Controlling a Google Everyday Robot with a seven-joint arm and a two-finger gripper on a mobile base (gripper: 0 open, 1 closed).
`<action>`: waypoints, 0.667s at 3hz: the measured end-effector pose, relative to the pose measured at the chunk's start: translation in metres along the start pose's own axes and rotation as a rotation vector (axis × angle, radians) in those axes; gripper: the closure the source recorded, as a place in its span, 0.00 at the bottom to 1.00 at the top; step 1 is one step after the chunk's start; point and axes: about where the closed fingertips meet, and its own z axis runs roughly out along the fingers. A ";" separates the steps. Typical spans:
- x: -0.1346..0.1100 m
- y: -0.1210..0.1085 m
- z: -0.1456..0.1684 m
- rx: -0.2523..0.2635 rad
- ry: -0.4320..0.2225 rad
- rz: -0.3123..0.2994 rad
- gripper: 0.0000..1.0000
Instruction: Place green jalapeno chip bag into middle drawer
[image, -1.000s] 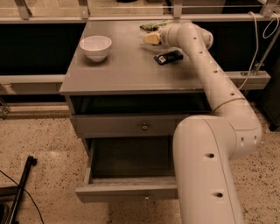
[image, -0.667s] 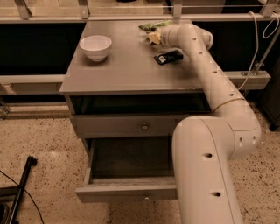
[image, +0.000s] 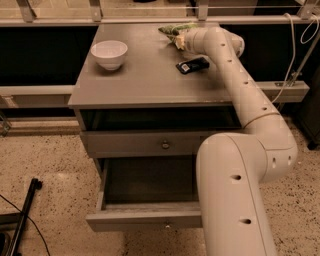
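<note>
The green jalapeno chip bag lies at the back edge of the grey cabinet top. My gripper is at the end of the long white arm, right at the bag's front side and touching or nearly touching it. The wrist hides part of the bag. The middle drawer is pulled out below, showing its dark grey inside, with nothing visible in it. The arm's large lower link covers the drawer's right part.
A white bowl stands at the left of the cabinet top. A small flat dark packet lies just in front of the gripper. A closed drawer front with a knob sits above the open drawer. A rail runs behind the cabinet.
My gripper has stayed almost in place and nearly closed its fingers at the green bag. The bowl, the packet and the drawer have not moved.
</note>
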 end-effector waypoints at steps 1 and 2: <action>-0.010 0.004 -0.005 -0.027 -0.024 -0.024 1.00; -0.057 0.013 -0.044 -0.134 -0.108 -0.070 1.00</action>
